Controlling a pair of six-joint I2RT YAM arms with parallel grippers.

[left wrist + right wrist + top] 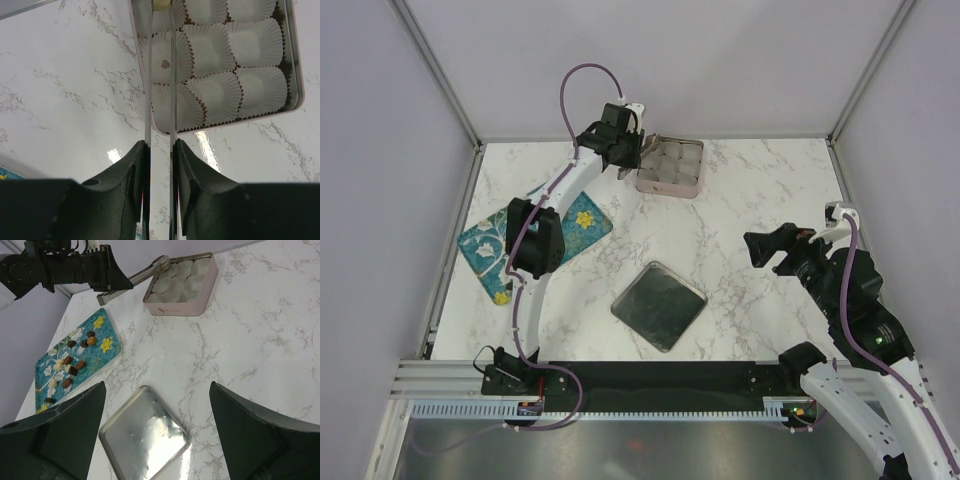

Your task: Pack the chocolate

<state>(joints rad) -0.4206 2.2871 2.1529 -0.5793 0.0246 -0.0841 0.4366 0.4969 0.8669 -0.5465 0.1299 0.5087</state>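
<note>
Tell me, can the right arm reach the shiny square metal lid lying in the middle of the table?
Probably yes. The right end effector hangs open and empty, off to one side of the shiny square metal lid, with only bare white marble table between them.

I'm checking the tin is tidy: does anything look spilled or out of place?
Nothing spilled. One white paper cup in the pink square tin holds a small brown speck; the other visible cups look empty, except the back-left one, where a tan chocolate is at the left gripper's fingertips.
</note>
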